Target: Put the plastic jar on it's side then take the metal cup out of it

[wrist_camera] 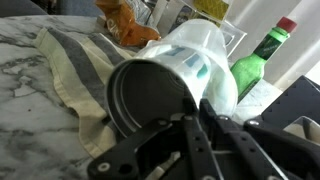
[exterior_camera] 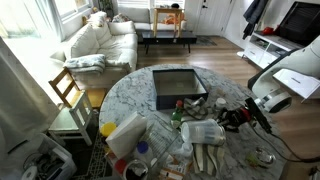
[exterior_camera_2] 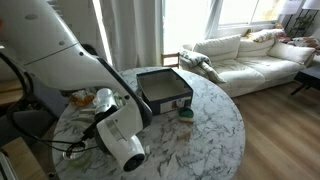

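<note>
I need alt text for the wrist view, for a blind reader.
A clear plastic jar lies on its side by a striped cloth, mouth toward the camera, with a metal cup inside. The gripper is at the rim, and a green bottle stands behind.

The plastic jar point(wrist_camera: 208, 55) lies on its side on a striped cloth point(wrist_camera: 65, 60), its wide mouth turned toward the camera. The metal cup point(wrist_camera: 150, 95) sits in that mouth, showing its dark inside. The black hand point(wrist_camera: 196, 118) comes in from the bottom edge, its fingers drawn close together at the cup's lower right rim; whether they pinch the rim cannot be told. A green bottle point(wrist_camera: 260, 58) with a red cap stands just behind the jar on the right. Marble surface point(wrist_camera: 28, 115) shows at left.
</note>
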Tool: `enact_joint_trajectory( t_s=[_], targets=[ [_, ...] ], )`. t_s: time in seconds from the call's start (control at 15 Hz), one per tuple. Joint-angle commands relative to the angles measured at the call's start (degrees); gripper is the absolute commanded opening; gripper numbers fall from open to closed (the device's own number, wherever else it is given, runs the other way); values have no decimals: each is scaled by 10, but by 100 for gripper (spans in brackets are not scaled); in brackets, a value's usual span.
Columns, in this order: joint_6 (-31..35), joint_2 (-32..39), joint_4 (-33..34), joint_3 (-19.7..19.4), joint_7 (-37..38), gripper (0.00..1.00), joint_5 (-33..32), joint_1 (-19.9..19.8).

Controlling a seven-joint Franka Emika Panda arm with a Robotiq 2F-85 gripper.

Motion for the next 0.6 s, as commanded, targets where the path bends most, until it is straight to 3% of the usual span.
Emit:
enact_joint_trajectory(
  t_s=[0.0,0.53],
  targets=[
    [-20,-8,2,-3,8,0,6,-6],
    [-18,-43,22,-24,48,1,-36,-4]
  ],
)
